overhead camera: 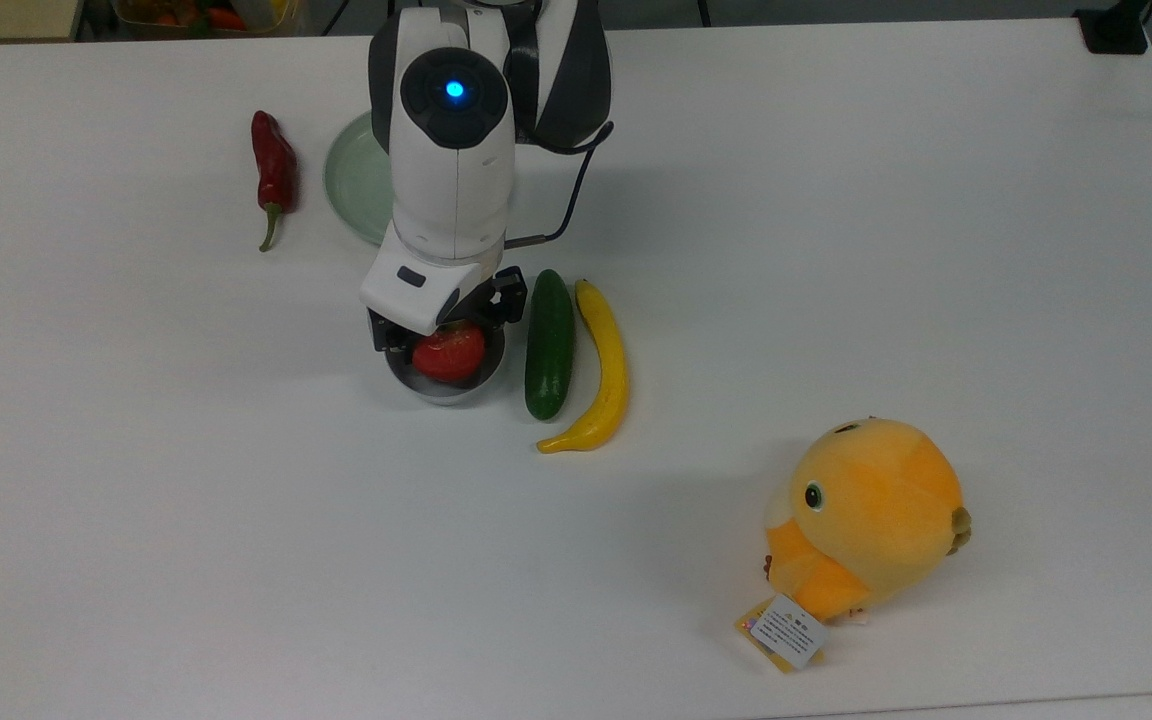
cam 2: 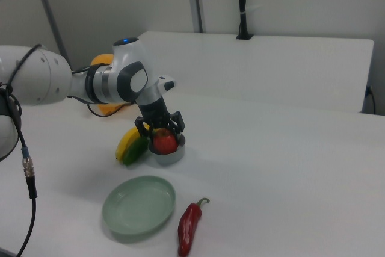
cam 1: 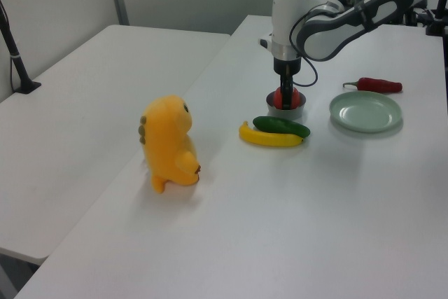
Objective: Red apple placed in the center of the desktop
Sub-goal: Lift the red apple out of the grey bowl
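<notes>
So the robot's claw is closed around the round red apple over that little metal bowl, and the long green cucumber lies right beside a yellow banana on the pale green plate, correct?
Not quite. The long green cucumber and yellow banana lie directly on the white table, not on the pale green plate, as the top view shows. The rest holds: the gripper grips the round red apple over the small metal bowl.

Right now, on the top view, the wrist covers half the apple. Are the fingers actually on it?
Observer: Yes. In the right view the gripper has a finger on each side of the red apple.
Operator: Is it out of the bowl?
Observer: Not quite. In the left view its top stands above the metal bowl rim, but its bottom looks still inside.
Operator: Anything behind the arm?
Observer: The right view shows the whole green plate, bare, with the chili beside it.
</notes>
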